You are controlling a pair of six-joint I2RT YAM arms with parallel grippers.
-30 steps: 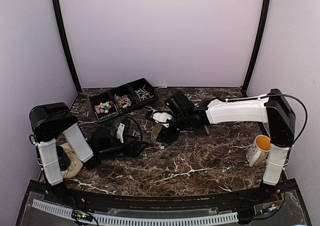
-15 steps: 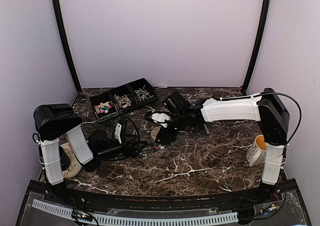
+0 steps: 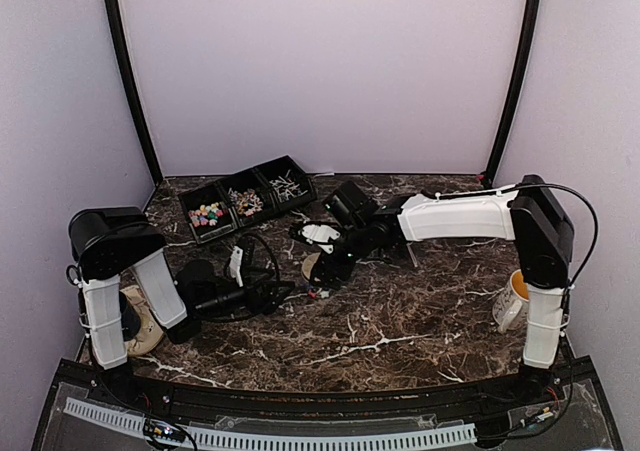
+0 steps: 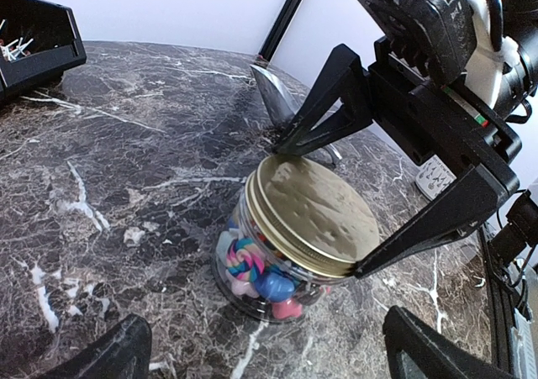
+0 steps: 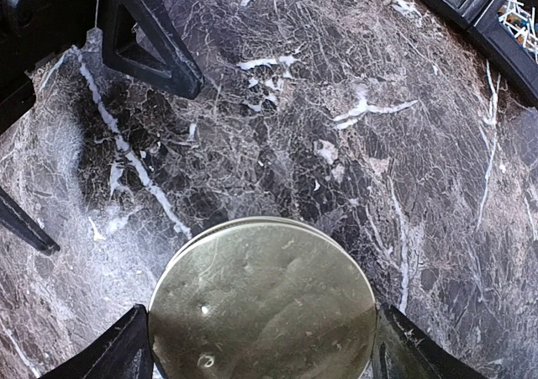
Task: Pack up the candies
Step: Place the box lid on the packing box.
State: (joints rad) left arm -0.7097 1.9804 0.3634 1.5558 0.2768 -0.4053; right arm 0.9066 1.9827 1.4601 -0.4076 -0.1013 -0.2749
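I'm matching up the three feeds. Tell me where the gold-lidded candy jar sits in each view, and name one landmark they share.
Top external: jar at mid-table, slightly left of centre.
Left wrist: jar centre frame, slightly low.
Right wrist: jar bottom centre, only its lid showing.
Shared landmark: black bin, back left in top external, upper-left corner in left wrist, upper-right corner in right wrist.

Gold lid (image 4: pixel 315 215), pastel candies (image 4: pixel 252 270), dark white-veined marble table (image 4: pixel 126 152)

blocked: right pincer (image 4: pixel 318 209) flanks jar (image 4: pixel 256 271) | free: marble (image 4: pixel 126 186) before left pincer (image 4: pixel 269 347)
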